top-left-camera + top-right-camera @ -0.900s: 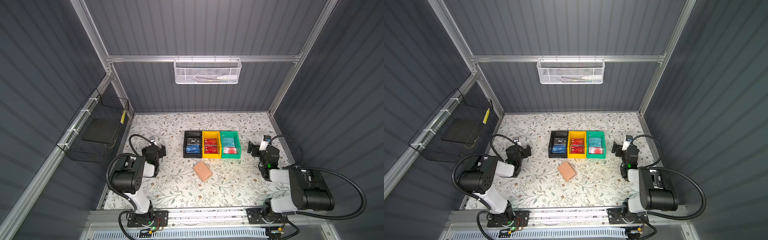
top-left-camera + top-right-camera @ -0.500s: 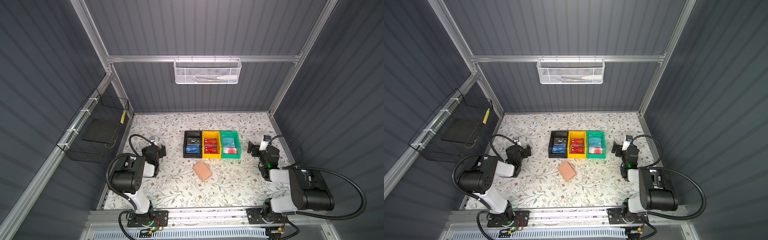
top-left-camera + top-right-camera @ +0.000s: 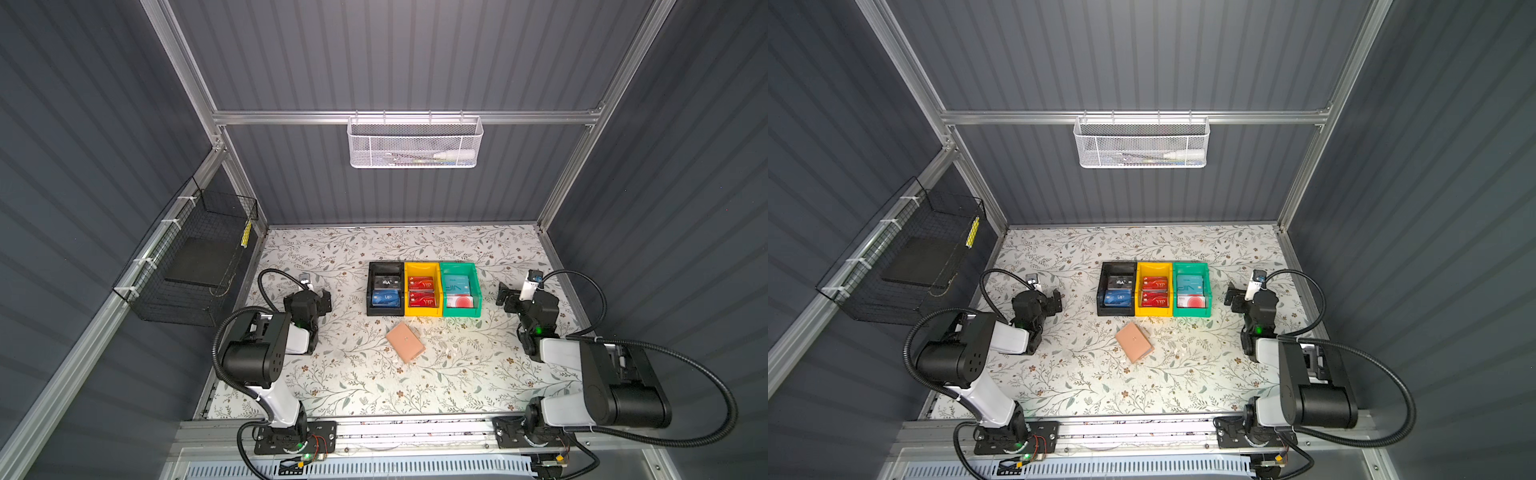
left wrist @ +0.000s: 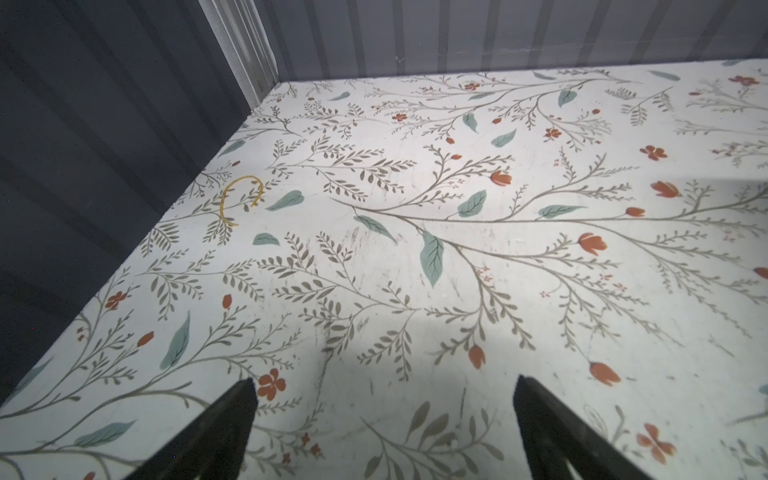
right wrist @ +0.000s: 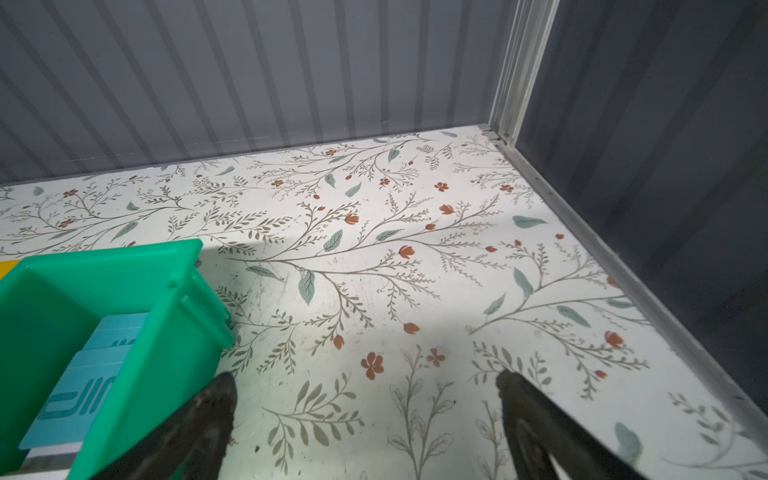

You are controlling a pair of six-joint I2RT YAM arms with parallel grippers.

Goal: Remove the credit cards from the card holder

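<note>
Only the right arm has moved slightly since the earlier frames. In both top views the closed tan card holder (image 3: 405, 342) (image 3: 1133, 343) lies flat mid-table. From it, the credit cards (image 3: 421, 291) sit in three bins (image 3: 421, 266) at twelve o'clock. The left gripper (image 4: 384, 384) at ten o'clock and the right gripper (image 5: 365, 380) at two o'clock have their jaws spread wide over the table (image 4: 415, 187).
</note>
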